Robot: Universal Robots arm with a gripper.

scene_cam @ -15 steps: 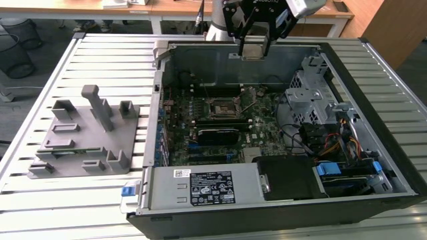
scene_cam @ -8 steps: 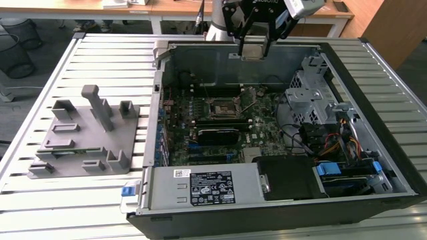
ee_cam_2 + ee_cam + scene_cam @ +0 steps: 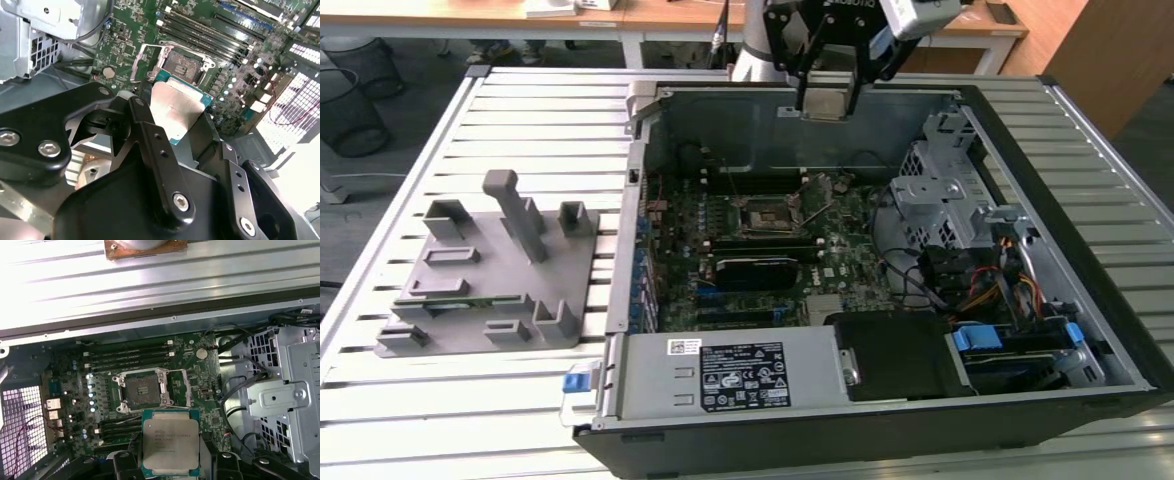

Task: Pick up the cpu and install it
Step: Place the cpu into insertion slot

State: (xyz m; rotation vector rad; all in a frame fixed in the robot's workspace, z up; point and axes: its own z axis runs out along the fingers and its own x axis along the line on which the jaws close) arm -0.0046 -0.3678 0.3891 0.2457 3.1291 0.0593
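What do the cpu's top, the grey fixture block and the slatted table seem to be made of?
The cpu: top looks like metal, silver-grey with a soft sheen; its thin rim looks like blue-green circuit board.
The fixture block: matte, even grey, probably plastic.
The table: pale ribbed slats with a dull shine, likely aluminium.

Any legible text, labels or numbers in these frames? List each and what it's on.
Flat square silver-grey cpu, metal top: lines of engraved print, too blurred to read.
White label on grey metal power supply box: dense black print, too small to read.
Small white sticker on the same box: too small.
Green motherboard: tiny markings, unreadable.
Nothing can be quoted.
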